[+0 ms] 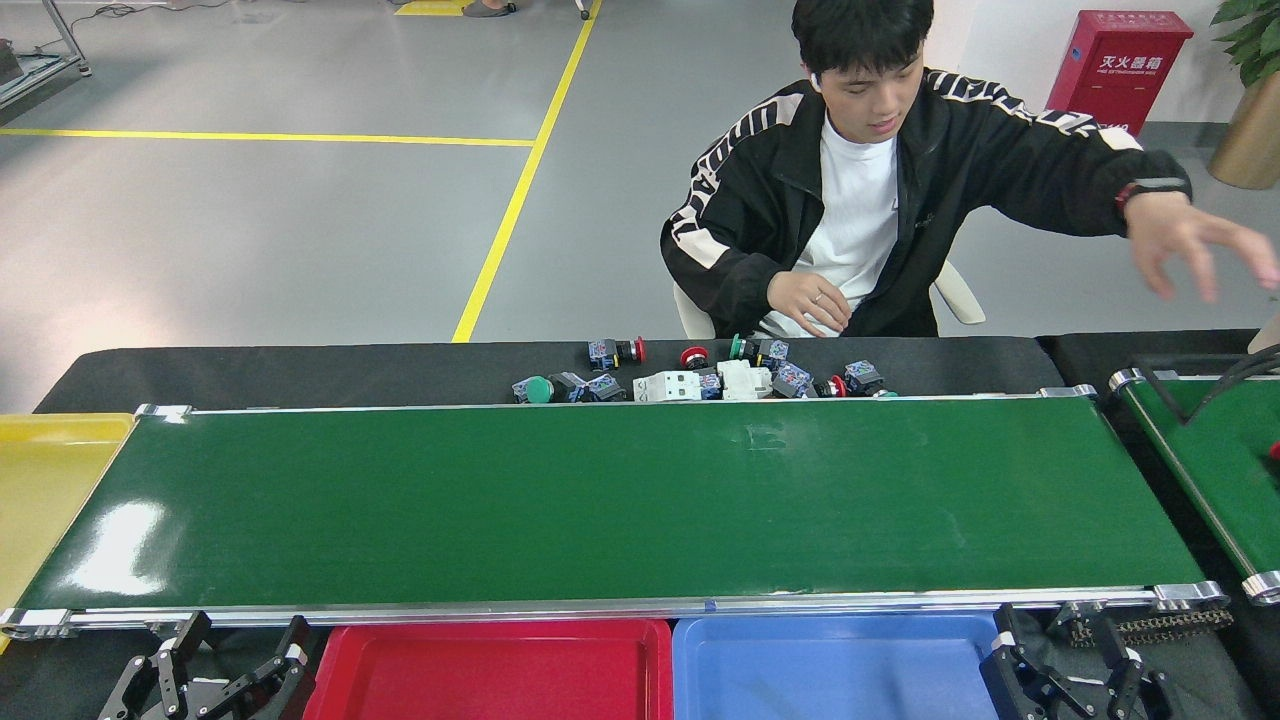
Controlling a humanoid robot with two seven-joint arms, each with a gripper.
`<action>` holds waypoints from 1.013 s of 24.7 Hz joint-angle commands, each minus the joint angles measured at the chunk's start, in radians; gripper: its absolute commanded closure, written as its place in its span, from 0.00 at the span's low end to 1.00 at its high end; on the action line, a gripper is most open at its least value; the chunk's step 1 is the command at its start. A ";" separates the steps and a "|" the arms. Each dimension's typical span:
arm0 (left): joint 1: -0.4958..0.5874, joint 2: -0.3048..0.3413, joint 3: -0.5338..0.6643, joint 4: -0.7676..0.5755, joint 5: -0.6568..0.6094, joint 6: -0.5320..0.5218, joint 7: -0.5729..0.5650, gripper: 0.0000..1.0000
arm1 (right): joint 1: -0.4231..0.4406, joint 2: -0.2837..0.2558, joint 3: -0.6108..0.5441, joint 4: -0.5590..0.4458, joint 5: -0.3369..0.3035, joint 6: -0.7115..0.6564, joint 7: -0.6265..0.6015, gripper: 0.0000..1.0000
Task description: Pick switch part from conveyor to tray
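Observation:
The conveyor (600, 500) is a wide glossy dark-green belt with silver rails, and its surface carries no part. Several switch parts (700, 378) lie in a row on the black table just beyond its far rail, some with red or green buttons. A red tray (490, 668) and a blue tray (830, 665) sit side by side below the near rail. My left gripper (240, 642) is at the bottom left, open and holding nothing. Beside the blue tray at the bottom right, my right gripper (1058, 638) is also open with nothing in it.
A yellow tray (40, 480) lies off the conveyor's left end. A second green belt (1215, 450) shows partly at the right, with something red at its edge. A seated person (860, 200) faces me behind the parts, one hand (1195, 245) stretched out to the right.

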 commanded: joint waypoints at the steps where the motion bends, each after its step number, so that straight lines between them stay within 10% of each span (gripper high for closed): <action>1: 0.000 0.013 0.004 -0.023 0.004 -0.007 0.019 0.00 | -0.006 -0.001 -0.003 -0.014 -0.003 -0.005 -0.008 0.01; 12: -0.003 0.028 0.012 0.000 0.136 -0.034 0.106 0.00 | -0.001 -0.004 0.001 -0.010 -0.003 -0.010 -0.008 0.01; 25: -0.016 0.056 0.006 -0.011 0.111 -0.048 -0.101 0.00 | -0.006 0.000 0.009 0.009 -0.004 -0.041 -0.004 0.01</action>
